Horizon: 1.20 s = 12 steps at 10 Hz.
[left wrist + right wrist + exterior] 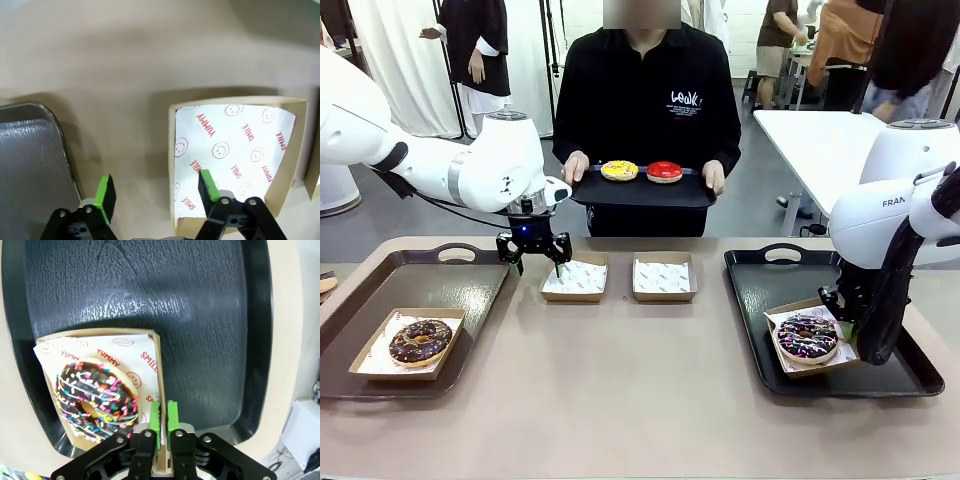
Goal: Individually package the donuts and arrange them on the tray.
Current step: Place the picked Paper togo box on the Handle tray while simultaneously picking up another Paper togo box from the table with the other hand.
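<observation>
Reading YUMMY and SMILE, red-printed paper (235,145) lined the cardboard box (300,145) beneath the left gripper (156,192), fingers parted; the right gripper (164,415) clamped a second box (156,360).

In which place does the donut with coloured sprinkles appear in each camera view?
Front view: the sprinkled donut sits in its cardboard box on the black tray at the right.
Right wrist view: the donut lies lower left, above the right gripper, shut on the box's wall.
Left wrist view: another box, empty, lies here.
Shared landmark: the black tray.
</observation>
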{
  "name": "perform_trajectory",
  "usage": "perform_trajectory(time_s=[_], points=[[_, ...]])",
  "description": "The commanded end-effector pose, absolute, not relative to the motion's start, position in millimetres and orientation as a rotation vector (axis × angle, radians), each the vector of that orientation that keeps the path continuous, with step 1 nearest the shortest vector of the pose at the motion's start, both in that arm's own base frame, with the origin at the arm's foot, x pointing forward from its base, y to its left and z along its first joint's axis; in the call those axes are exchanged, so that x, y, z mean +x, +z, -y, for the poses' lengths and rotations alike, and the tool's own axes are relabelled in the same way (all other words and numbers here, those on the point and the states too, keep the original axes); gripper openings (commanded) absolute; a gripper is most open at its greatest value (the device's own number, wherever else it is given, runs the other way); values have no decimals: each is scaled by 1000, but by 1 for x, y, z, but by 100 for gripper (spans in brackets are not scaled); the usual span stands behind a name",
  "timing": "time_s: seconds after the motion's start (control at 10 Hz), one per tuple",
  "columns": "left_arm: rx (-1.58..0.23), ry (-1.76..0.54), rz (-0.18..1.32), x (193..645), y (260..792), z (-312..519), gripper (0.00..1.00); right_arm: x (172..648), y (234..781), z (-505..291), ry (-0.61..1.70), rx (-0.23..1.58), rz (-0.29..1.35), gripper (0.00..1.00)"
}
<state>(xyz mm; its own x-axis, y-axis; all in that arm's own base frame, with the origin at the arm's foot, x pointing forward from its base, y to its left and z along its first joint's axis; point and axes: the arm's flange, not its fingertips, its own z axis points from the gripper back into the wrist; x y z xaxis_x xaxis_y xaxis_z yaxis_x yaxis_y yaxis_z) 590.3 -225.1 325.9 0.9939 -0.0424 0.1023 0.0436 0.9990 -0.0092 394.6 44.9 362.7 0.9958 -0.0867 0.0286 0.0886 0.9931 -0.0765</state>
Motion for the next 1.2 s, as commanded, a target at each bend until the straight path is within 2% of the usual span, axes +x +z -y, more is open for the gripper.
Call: perform_trajectory(time_s=[0.0, 0.2, 0.3, 0.4, 0.5, 1.1], points=[[-37, -15, 134, 590, 326, 226, 0, 385, 354, -41, -65, -86, 42, 100], [-43, -14, 136, 591, 328, 226, 0, 385, 353, -41, -63, -84, 38, 100], [-47, -13, 131, 591, 328, 226, 14, 384, 353, -41, -62, -82, 37, 87], [-49, -13, 128, 591, 327, 226, 5, 384, 353, -41, -61, -82, 36, 97], [-53, -12, 124, 591, 326, 226, 0, 383, 353, -41, -61, -80, 36, 100], [-60, -19, 102, 591, 327, 224, 0, 378, 357, -40, -58, -61, 43, 100]])
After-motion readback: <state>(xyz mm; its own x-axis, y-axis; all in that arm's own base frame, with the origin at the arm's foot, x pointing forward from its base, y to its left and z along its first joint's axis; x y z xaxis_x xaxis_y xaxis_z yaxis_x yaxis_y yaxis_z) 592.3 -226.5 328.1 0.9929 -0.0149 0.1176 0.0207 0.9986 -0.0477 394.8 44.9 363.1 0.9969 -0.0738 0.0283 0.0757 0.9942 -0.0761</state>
